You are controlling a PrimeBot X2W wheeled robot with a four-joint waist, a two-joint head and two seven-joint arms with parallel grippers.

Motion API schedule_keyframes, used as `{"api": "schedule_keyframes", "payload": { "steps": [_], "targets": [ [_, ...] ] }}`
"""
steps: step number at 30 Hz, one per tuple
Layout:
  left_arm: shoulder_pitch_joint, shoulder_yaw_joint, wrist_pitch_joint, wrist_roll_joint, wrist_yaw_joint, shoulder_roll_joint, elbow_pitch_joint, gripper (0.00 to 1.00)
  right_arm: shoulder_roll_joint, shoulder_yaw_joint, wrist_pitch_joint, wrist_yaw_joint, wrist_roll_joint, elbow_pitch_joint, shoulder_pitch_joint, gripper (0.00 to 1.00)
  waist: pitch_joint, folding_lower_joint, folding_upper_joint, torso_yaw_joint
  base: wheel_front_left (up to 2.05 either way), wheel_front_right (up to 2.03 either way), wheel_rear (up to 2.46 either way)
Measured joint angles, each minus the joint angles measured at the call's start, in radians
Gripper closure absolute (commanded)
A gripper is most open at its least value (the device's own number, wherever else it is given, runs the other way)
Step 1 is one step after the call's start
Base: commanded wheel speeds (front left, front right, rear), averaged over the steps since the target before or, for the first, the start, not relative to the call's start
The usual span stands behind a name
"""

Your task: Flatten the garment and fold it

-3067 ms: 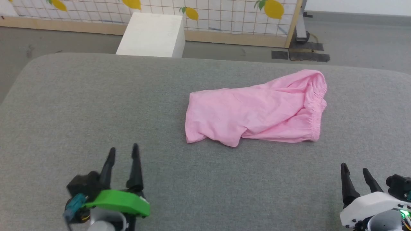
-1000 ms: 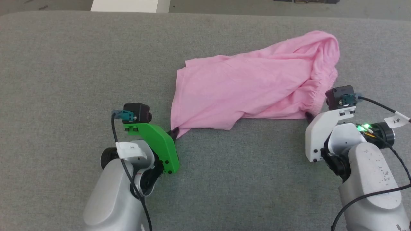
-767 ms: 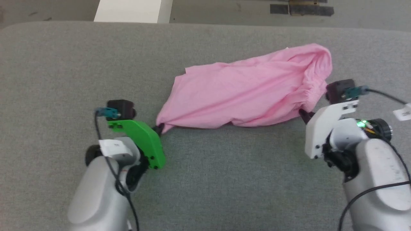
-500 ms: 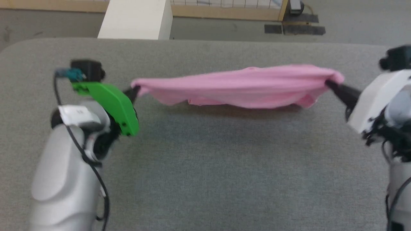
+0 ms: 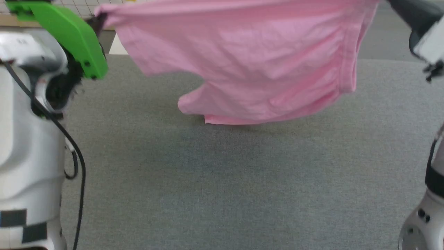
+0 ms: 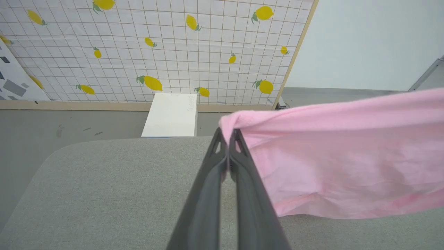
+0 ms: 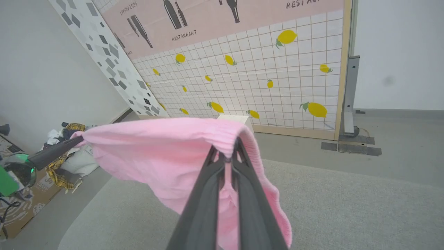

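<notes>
The light pink garment hangs stretched in the air above the grey padded table, its lower edge close to the surface. My left gripper is shut on the garment's left corner. At the opposite end, my right gripper is shut on the gathered elastic hem of the garment. In the head view the left gripper with its green housing sits at the upper left, and the right arm's dark finger base at the upper right. The left gripper's fingers also show in the right wrist view.
A white box stands on the floor behind the table, in front of a lemon-print grid panel. A pile of clothes and a cardboard box lie on the floor off the table's left end.
Both grippers closed on the garment's ends and lifted it off the table, pulling it taut between them. It now hangs spread open in the air. The head camera has also shifted.
</notes>
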Motion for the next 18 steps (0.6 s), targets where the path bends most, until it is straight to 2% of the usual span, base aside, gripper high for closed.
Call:
{"api": "schedule_keyframes", "payload": {
  "steps": [3, 8, 13, 18],
  "targets": [
    [-0.079, 0.001, -0.001, 0.014, 0.011, 0.012, 0.026, 1.0, 0.016, 0.007, -0.038, 0.0, -0.043, 0.062, -0.097, 1.0, 0.029, 0.0, 0.0, -0.001, 0.0, 0.0, 0.0],
    [-0.219, -0.011, -0.016, 0.057, 0.015, 0.035, 0.11, 1.0, 0.033, 0.042, -0.174, 0.0, -0.155, 0.195, -0.259, 1.0, 0.096, 0.0, 0.0, -0.004, 0.0, 0.0, 0.0],
    [-0.356, -0.016, -0.141, 0.119, 0.016, 0.053, 0.216, 1.0, 0.042, 0.105, -0.35, 0.001, -0.257, 0.318, -0.386, 1.0, 0.167, 0.0001, 0.0, -0.009, 0.0, 0.0, 0.0],
    [-0.449, -0.027, -0.31, 0.147, -0.002, 0.051, 0.308, 1.0, 0.044, 0.112, -0.533, 0.001, -0.284, 0.426, -0.475, 1.0, 0.229, 0.0001, 0.0, -0.011, 0.0, 0.0, 0.0]
  ]
}}
